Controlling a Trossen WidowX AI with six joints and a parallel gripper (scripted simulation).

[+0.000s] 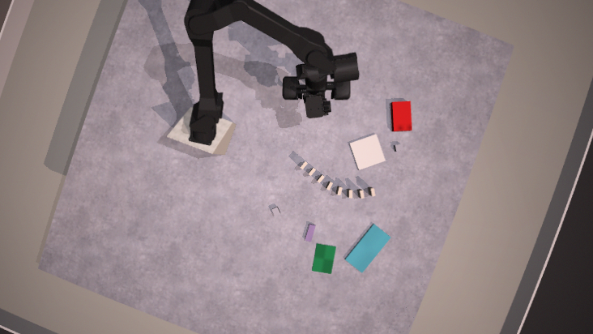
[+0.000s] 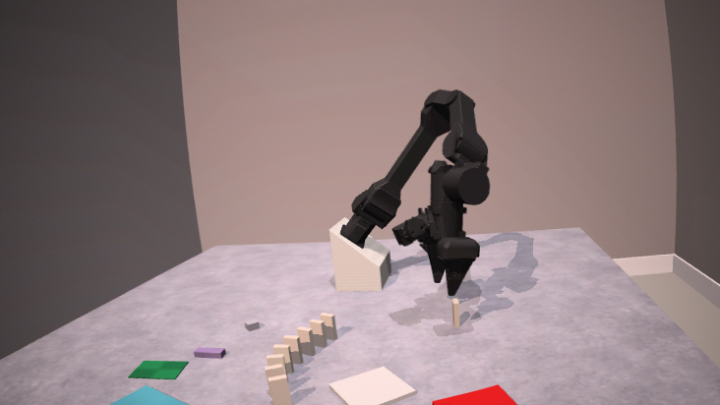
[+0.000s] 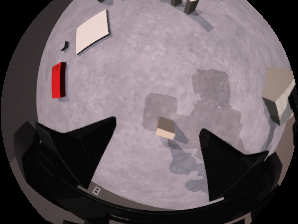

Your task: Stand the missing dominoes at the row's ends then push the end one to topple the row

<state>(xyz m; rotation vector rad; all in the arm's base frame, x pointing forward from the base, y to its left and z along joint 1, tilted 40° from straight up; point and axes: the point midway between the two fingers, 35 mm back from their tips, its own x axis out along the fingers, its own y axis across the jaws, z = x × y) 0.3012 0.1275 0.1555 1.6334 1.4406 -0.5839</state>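
A curved row of several cream dominoes (image 1: pixel 349 194) (image 2: pixel 304 342) stands upright; a small part shows at the top of the wrist view (image 3: pixel 190 6). A lone cream domino (image 2: pixel 455 313) (image 3: pixel 165 128) stands upright, well apart from the row; in the top view the arm hides it. My gripper (image 2: pixel 444 288) (image 3: pixel 160 127) is open and empty, pointing down. Its fingertips are above the lone domino, which shows between the two fingers in the wrist view.
A pale square tile (image 1: pixel 367 152) (image 2: pixel 373 386) (image 3: pixel 93 32) lies beside the row, with a red block (image 1: pixel 401 116) (image 3: pixel 58 80) beyond. A purple block (image 1: pixel 309 232) (image 2: pixel 210 352), green tile (image 1: pixel 323 258) (image 2: pixel 158 370) and teal block (image 1: pixel 367 248) lie on the row's other side.
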